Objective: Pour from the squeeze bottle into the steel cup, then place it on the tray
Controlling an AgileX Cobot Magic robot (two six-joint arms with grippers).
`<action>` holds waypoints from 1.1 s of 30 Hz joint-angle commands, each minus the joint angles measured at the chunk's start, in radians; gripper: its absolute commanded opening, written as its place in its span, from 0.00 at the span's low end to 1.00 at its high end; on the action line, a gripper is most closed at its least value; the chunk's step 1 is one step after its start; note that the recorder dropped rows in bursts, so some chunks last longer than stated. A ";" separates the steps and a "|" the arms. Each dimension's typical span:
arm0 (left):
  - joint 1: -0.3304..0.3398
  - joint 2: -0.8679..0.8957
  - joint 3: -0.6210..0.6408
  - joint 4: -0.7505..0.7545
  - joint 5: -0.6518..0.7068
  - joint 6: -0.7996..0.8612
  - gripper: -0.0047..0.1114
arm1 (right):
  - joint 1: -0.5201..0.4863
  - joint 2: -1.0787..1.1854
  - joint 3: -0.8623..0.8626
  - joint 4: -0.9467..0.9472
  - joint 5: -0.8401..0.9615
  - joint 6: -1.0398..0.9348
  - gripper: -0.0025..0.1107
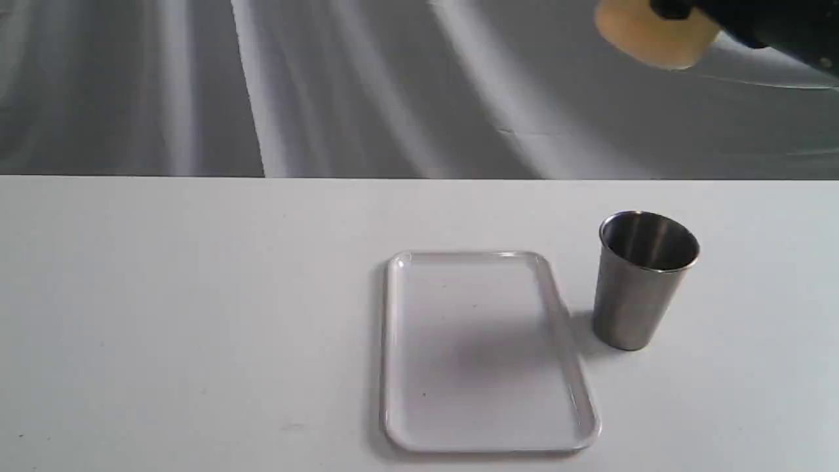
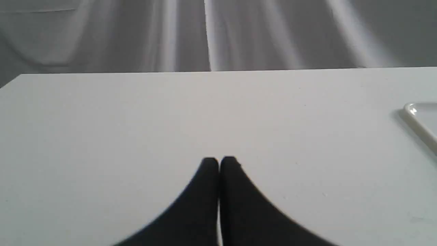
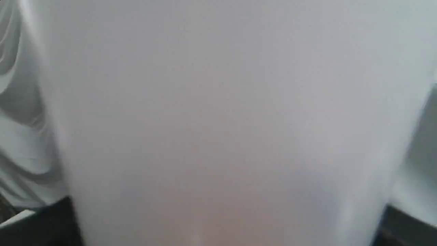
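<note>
The steel cup [image 1: 645,278] stands upright on the white table, just right of the flat white tray [image 1: 485,351], which lies bare. High above the cup, at the frame's top edge, the amber-tinted end of the squeeze bottle [image 1: 649,36] hangs tilted, with my right gripper [image 1: 682,13] shut on it. The nozzle is out of view. The right wrist view is filled by the whitish bottle body [image 3: 218,119], with dark fingers [image 3: 44,222] at both sides. My left gripper [image 2: 218,164] is shut over bare table, holding nothing.
A grey draped cloth [image 1: 328,85] hangs behind the table's far edge. A corner of the tray [image 2: 421,119] shows in the left wrist view, well off to the side of the left gripper.
</note>
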State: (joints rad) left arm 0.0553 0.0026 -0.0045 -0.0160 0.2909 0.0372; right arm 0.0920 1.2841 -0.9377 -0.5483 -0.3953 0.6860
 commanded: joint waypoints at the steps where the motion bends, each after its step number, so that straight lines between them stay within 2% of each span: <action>1: -0.008 -0.003 0.004 -0.001 -0.009 -0.001 0.04 | 0.039 0.039 -0.002 -0.056 -0.037 -0.007 0.02; 14: -0.008 -0.003 0.004 -0.001 -0.009 -0.003 0.04 | 0.131 0.185 -0.002 -0.170 -0.128 0.006 0.02; 19: -0.008 -0.003 0.004 -0.001 -0.009 0.000 0.04 | 0.138 0.237 -0.002 -0.159 -0.147 0.006 0.02; 26: -0.008 -0.003 0.004 -0.001 -0.009 0.000 0.04 | 0.138 0.317 -0.002 -0.169 -0.274 0.013 0.02; 33: -0.008 -0.003 0.004 -0.001 -0.009 -0.005 0.04 | 0.138 0.386 -0.002 -0.174 -0.280 0.013 0.02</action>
State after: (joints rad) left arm 0.0553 0.0026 -0.0045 -0.0160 0.2909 0.0372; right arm 0.2289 1.6679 -0.9377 -0.7256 -0.6367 0.6979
